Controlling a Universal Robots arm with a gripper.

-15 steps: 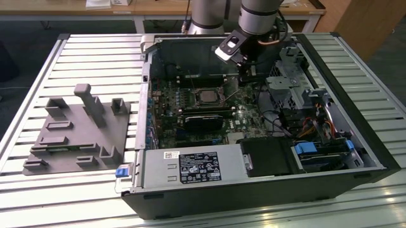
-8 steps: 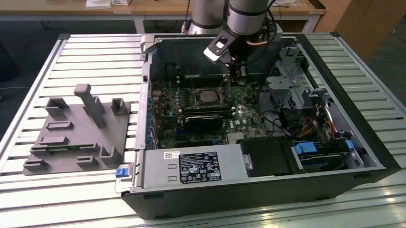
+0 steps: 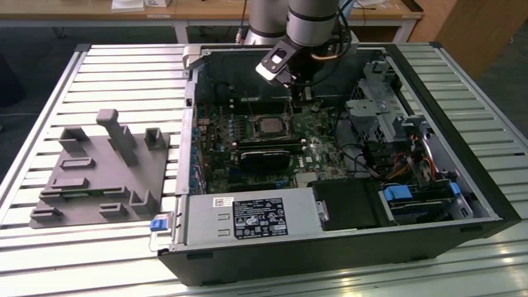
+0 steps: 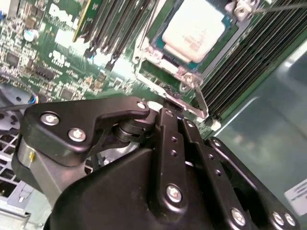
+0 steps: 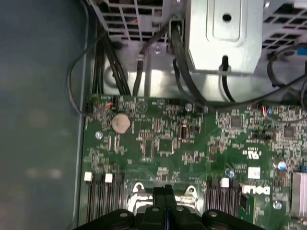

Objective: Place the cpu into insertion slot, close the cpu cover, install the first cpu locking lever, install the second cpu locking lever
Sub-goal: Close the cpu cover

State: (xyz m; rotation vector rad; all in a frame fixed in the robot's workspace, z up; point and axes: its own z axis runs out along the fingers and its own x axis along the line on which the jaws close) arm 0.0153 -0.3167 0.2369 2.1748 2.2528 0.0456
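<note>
Gripper (image 3: 295, 100) hangs on the arm inside the open pc case (image 3: 462, 179), upper middle of the exterior view. Fingers are pressed together in both wrist views (image 4: 168, 109) (image 5: 165, 192), with nothing seen pinched between them. Tips sit just above the socket edge, close to a thin metal lever (image 4: 194, 98); contact cannot be told. Just beyond the tips, the cpu (image 4: 194, 28) is seated in the socket with its pale silvery top facing up, also seen mid-board in the exterior view (image 3: 269, 125). The cpu cover (image 3: 255, 126) looks to lie flat around the chip; whether it is latched cannot be told. Memory slots (image 4: 249, 62) run beside the socket. On the green motherboard (image 5: 192, 139) there is a round coin battery (image 5: 121, 123). Black graphics card (image 3: 264, 154) lies just below the socket in the exterior view, and the power supply (image 3: 247, 219) sits at lower middle. Grey drive cage (image 3: 375, 114) is toward the exterior view's right. Grey fixture block (image 3: 99, 167) rests on the slatted table (image 3: 49, 260) at the exterior view's left, close beside the case.
</note>
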